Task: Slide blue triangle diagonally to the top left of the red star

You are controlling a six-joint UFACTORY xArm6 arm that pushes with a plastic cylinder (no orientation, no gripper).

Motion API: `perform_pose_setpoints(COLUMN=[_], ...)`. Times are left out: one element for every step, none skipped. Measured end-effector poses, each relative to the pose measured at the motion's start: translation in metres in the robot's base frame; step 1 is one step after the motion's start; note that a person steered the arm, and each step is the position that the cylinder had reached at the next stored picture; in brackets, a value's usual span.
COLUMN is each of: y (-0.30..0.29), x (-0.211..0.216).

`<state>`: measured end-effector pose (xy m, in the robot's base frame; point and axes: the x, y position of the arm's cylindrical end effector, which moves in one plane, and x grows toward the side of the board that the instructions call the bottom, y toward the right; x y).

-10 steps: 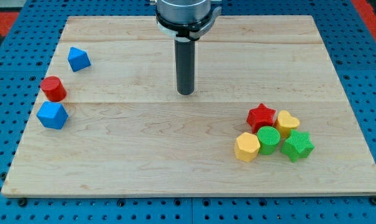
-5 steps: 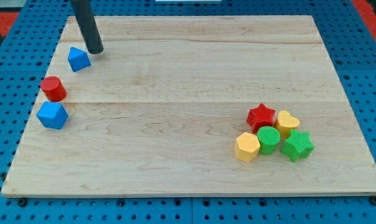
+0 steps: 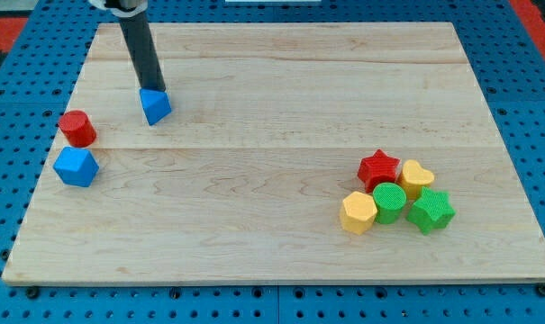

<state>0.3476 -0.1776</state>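
Observation:
The blue triangle (image 3: 155, 105) lies on the wooden board at the view's upper left. My tip (image 3: 153, 87) stands right at the triangle's top edge, touching it. The red star (image 3: 378, 168) lies far away at the view's lower right, at the top left of a cluster of blocks. The rod rises from the tip toward the view's top left.
A red cylinder (image 3: 77, 128) and a blue hexagonal block (image 3: 77, 166) lie near the board's left edge. Beside the red star are a yellow heart (image 3: 417, 177), a green cylinder (image 3: 389, 202), a yellow hexagon (image 3: 358, 213) and a green star (image 3: 431, 211).
The blue triangle has slid to the right and down from the left edge. My tip moved from the board's middle to the upper left, then followed the triangle.

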Motion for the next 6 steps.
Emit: perform_pose_setpoints(y=[-0.025, 0.018, 0.080, 0.044, 0.107, 0.192], x=[0.030, 0.058, 0.058, 0.057, 0.025, 0.009])
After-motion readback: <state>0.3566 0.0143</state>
